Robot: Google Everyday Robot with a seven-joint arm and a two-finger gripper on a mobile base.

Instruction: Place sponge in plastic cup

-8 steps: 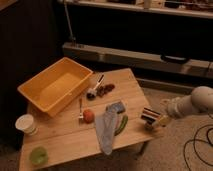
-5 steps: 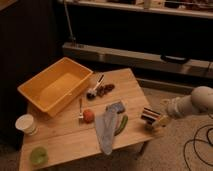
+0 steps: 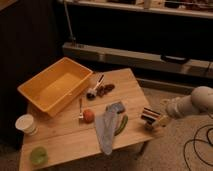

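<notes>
Hand [image 3: 151,118] open, empty, just beside the worktop's [image 3: 70,140] right edge. Sponge [image 3: 116,106] lies flat mid-worktop, touching the cloth's [image 3: 105,131] upper end. Probably light and squashy; pinch across its narrow width. Green cup [image 3: 38,155] well apart.

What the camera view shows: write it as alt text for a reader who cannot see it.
A white robot arm's open two-finger gripper hovers at the right edge of a wooden table, holding nothing. A small flat blue-grey rectangular sponge lies mid-table by a long blue-grey cloth; a squat light-green plastic cup stands at the near-left corner.
</notes>
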